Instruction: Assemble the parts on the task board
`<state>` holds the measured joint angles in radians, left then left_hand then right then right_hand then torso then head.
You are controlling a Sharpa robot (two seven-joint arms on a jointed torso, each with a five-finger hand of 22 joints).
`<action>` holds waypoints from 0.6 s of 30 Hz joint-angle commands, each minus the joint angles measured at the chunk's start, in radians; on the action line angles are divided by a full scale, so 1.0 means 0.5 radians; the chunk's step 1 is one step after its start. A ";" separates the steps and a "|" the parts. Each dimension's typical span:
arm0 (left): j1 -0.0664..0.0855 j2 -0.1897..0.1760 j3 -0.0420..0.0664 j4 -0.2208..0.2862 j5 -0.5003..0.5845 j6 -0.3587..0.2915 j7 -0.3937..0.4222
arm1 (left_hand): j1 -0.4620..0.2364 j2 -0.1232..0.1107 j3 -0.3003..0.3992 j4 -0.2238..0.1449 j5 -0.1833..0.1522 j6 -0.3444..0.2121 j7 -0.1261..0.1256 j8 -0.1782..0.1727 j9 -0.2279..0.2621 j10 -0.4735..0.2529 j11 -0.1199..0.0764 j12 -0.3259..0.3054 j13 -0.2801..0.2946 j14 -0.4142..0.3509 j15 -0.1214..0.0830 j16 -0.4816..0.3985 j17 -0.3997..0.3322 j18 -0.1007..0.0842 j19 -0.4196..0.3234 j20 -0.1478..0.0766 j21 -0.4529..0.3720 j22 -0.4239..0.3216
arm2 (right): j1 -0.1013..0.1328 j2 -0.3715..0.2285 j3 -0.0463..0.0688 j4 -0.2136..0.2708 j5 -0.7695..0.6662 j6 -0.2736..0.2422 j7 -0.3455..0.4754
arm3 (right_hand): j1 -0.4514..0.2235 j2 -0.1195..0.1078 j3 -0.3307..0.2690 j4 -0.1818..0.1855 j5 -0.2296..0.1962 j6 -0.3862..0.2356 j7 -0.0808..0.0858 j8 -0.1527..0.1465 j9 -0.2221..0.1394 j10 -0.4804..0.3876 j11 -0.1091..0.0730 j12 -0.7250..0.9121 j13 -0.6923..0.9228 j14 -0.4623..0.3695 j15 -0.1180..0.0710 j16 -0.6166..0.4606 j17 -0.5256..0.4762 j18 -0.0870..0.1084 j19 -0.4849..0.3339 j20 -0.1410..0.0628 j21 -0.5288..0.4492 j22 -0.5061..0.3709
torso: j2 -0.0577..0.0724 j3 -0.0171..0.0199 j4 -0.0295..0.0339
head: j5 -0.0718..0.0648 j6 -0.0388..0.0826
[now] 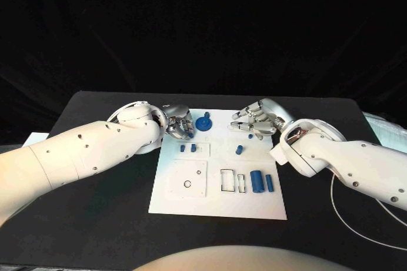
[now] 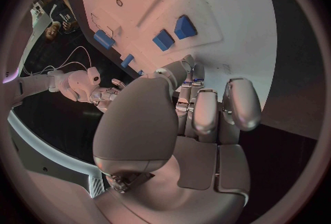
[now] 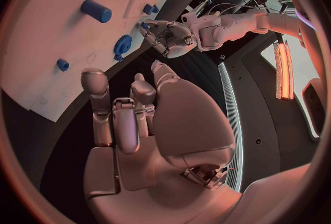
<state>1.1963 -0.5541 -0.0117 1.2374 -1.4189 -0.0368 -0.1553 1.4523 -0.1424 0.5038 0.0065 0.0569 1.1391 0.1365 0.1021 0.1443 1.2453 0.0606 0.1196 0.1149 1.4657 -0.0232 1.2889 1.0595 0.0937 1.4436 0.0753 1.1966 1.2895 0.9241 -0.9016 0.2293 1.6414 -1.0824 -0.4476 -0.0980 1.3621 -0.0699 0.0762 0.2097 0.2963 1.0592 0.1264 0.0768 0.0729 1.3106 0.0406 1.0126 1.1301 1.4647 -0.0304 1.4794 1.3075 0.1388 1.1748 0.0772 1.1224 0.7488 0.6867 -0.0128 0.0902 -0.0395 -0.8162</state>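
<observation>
The left robot hand (image 1: 177, 125) hovers at the task board's (image 1: 254, 206) far left corner, fingers curled inward; they pinch a small blue peg. Just beside it on the board stands a blue gear (image 1: 204, 123). The right robot hand (image 1: 255, 119) hangs over the board's far right corner, fingers apart and holding nothing. Two blue cylinders (image 1: 261, 181) lie near the board's near right edge. Bare bench (image 1: 102, 224) surrounds the board.

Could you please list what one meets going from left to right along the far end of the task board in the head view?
Left hand → blue gear-shaped part → right hand, all at the far end of the white task board.
</observation>
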 commanded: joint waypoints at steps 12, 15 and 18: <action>-0.002 0.004 -0.002 -0.002 -0.012 0.030 -0.029 | -0.041 -0.017 0.030 -0.008 -0.001 -0.011 0.010 -0.031 -0.014 -0.011 0.015 -0.039 -0.001 0.037 0.012 0.003 -0.017 -0.019 -0.001 0.015 0.005 0.007 | -0.005 0.004 0.000 -0.003 -0.007 0.029 0.019 | 0.001 0.013 -0.004 0.012 0.006 0.005 0.002 -0.001 -0.002 -0.019 0.000 -0.003 -0.004 0.144 0.000 -0.013 0.228 0.022 -0.010 0.002 -0.006 -0.001 | -0.001 -0.0009 -0.001 | -0.003 -0.005; -0.002 0.003 -0.002 -0.005 -0.012 0.027 -0.034 | -0.053 -0.025 0.041 -0.010 -0.001 -0.034 0.020 -0.050 -0.025 -0.024 0.024 -0.054 -0.004 0.036 0.018 0.006 -0.020 -0.019 -0.001 0.019 0.005 0.010 | -0.005 0.004 0.000 -0.004 -0.007 0.029 0.018 | 0.001 0.013 -0.004 0.012 0.006 0.005 0.002 -0.001 -0.002 -0.019 0.000 -0.003 -0.004 0.144 0.000 -0.013 0.228 0.022 -0.010 0.002 -0.006 -0.001 | -0.001 0.0000 0.000 | -0.003 -0.005; -0.002 0.003 -0.002 -0.008 -0.005 0.019 -0.036 | -0.072 -0.043 0.059 -0.012 0.000 -0.110 0.035 -0.083 -0.053 -0.043 0.036 -0.074 -0.009 0.035 0.030 0.009 -0.026 -0.019 -0.004 0.028 0.001 0.010 | -0.005 0.004 0.000 -0.004 -0.007 0.029 0.017 | 0.001 0.013 -0.004 0.012 0.006 0.005 0.002 -0.001 -0.002 -0.019 0.000 -0.003 -0.004 0.144 0.000 -0.013 0.228 0.022 -0.010 0.002 -0.006 -0.001 | -0.002 -0.0003 0.001 | -0.003 -0.006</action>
<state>1.1952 -0.5538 -0.0128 1.2335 -1.4197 -0.0331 -0.1664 1.4219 -0.1647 0.5296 0.0010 0.0570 1.0910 0.1519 0.0645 0.1200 1.2270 0.0786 0.0864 0.1113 1.4655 -0.0155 1.2889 1.0470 0.0937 1.4435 0.0825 1.1966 1.2935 0.9225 -0.9005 0.2293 1.6390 -1.0823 -0.4463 -0.0976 1.3621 -0.0699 0.0762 0.2097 0.2962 1.0592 0.1264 0.0768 0.0729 1.3106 0.0406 1.0126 1.1287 1.4647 -0.0304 1.4794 1.3074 0.1388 1.1748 0.0772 1.1224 0.7488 0.6861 -0.0131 0.0903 -0.0408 -0.8188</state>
